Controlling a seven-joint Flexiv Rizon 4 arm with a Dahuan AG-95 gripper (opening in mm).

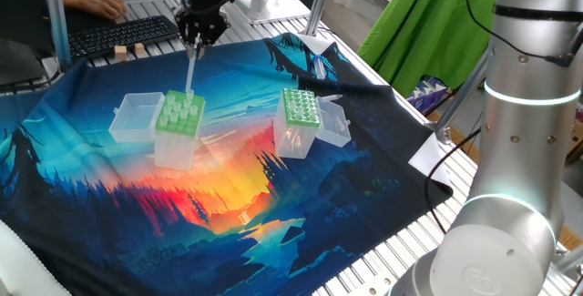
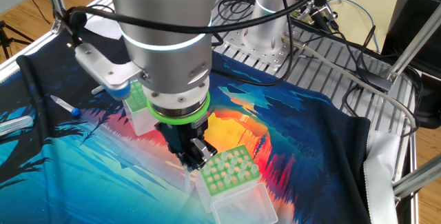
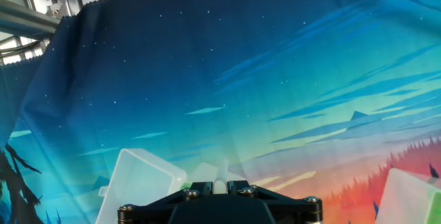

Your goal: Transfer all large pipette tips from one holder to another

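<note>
Translucent pipette tip (image 1: pixel 191 70) hangs upright, pinched in the nearly closed claw (image 1: pixel 196 45), above the light-green wide-holed holder (image 1: pixel 178 114).

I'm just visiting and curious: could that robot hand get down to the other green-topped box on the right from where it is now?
Probably yes. That box stands apart on the cloth, lid open, nothing over it. But the gripper already holds a pipette tip.
</note>
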